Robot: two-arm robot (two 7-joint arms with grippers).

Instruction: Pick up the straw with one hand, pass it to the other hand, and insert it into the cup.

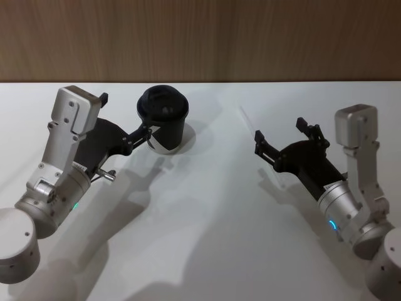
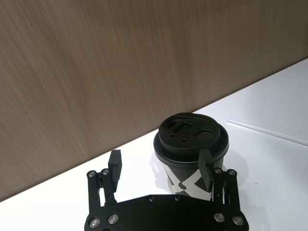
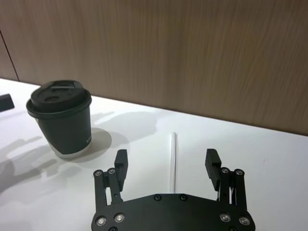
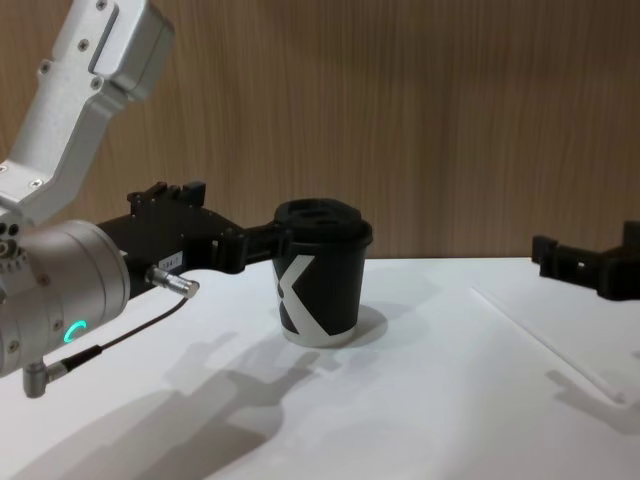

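Observation:
The black lidded cup (image 1: 164,127) with a white angular mark (image 4: 296,288) stands upright on the white table, left of centre. My left gripper (image 1: 125,116) is open beside it, one fingertip (image 2: 206,169) near the cup's side (image 2: 185,180). The straw (image 1: 263,145) lies flat on the table to the right, thin and translucent. My right gripper (image 1: 279,130) hovers open above it; in the right wrist view the straw (image 3: 172,161) runs between its spread fingers (image 3: 166,156). The chest view shows that gripper (image 4: 590,252) clear above the straw (image 4: 545,340). Neither gripper holds anything.
A wooden wall (image 1: 200,37) runs along the table's far edge. A thin dark cable with a metal plug (image 4: 172,283) hangs from my left wrist. The white table (image 1: 207,238) is bare between the two arms and toward me.

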